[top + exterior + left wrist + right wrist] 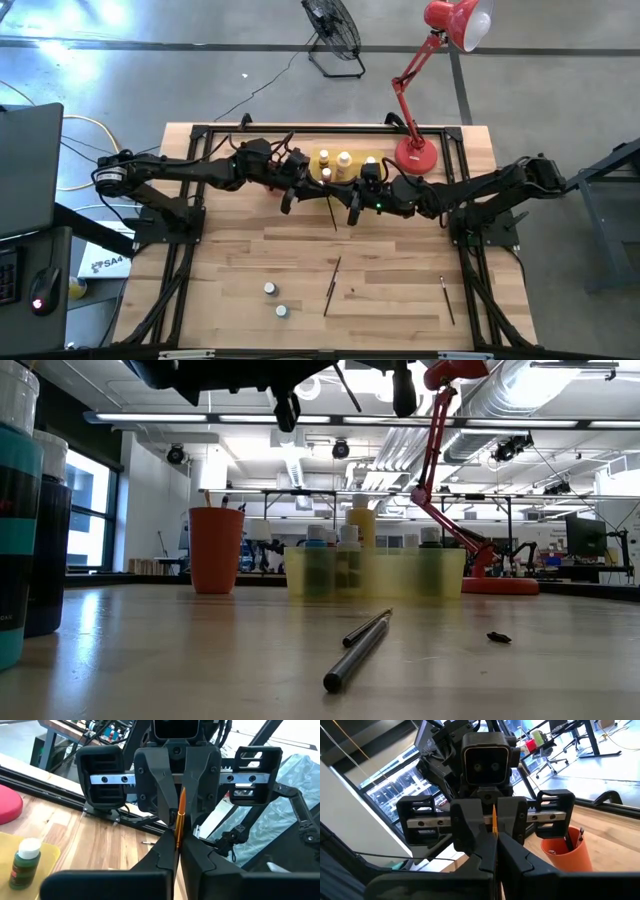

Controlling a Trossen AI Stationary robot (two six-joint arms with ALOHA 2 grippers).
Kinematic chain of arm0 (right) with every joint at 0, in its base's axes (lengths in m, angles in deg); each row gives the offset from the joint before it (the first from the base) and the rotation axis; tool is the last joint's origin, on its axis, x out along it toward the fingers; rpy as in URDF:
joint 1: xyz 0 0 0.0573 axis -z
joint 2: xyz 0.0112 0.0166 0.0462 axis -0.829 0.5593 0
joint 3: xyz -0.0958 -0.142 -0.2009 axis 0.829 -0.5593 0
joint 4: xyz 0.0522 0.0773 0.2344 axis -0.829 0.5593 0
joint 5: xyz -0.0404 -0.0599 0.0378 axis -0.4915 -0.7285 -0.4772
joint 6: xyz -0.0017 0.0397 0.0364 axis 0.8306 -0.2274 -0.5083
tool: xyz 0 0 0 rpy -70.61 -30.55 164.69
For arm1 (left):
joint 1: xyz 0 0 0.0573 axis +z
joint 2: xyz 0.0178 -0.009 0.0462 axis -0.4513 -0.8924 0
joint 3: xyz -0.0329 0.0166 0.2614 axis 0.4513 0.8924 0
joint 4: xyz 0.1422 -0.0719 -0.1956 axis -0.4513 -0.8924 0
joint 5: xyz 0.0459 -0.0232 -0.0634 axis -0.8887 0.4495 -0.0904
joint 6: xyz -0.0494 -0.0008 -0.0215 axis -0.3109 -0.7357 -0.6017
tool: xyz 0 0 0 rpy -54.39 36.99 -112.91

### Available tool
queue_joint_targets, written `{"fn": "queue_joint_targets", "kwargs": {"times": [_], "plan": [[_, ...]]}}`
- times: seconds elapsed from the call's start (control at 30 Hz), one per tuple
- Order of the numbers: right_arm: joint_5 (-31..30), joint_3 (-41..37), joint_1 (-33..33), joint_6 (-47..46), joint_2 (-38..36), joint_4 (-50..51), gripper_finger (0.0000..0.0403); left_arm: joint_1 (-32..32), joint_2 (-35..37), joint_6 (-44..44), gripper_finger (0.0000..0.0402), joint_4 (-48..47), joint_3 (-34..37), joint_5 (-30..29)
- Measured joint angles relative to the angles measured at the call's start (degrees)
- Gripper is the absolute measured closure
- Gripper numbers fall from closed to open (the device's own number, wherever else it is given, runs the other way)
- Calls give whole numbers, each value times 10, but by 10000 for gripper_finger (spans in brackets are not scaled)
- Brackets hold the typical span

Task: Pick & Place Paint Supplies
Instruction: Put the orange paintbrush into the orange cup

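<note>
Much of the handover is hidden in the high view: where the two arms meet above the table, in front of the yellow tray (318,172), only a thin dark length of the paintbrush (331,212) is seen slanting below them. In the low view both grippers are cut off by the upper edge.

The grip is shown plainly by the wrist views. The left gripper (177,847) is clamped narrowly on the paintbrush (179,817), whose slim orange-gold section is seen between the dark, matte fingers. The right gripper (176,812) faces it and is pinched on the same shaft from the other side. The same pairing is seen from the right gripper (495,842), with the left gripper (492,822) opposite.

Small pale-capped bottles (344,159) are stood in the translucent tray; their bodies are blurred behind its wall in the low view. A green bottle (24,865) with a white cap is seen on it. Two more bottles (275,299) are stood on the bare wooden table (400,260), and three loose brushes (332,285) are laid there, two close together and one well apart. One smooth, round handle (360,650) is seen close up. Beside the tray an orange-red cup (215,550) is stood; a couple of brushes are held in it.
</note>
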Motion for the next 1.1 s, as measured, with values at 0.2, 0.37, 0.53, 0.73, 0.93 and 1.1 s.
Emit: {"fn": "queue_joint_targets", "kwargs": {"times": [0.2,0.37,0.53,0.73,0.93,1.1], "plan": [[4,0,0,1,-8,-5,380,0,11,20,398,-9,0,1],[2,0,1,1,-39,-6,326,0,18,34,398,-24,0,12],[23,0,1,1,-79,15,284,26,53,59,398,-77,0,14],[46,0,-17,1,-110,41,282,95,152,125,398,-223,0,-16],[42,0,-28,1,-114,73,297,155,254,202,398,-397,3,-110],[17,0,-28,1,-114,102,306,182,324,197,398,-393,64,-171]]}}
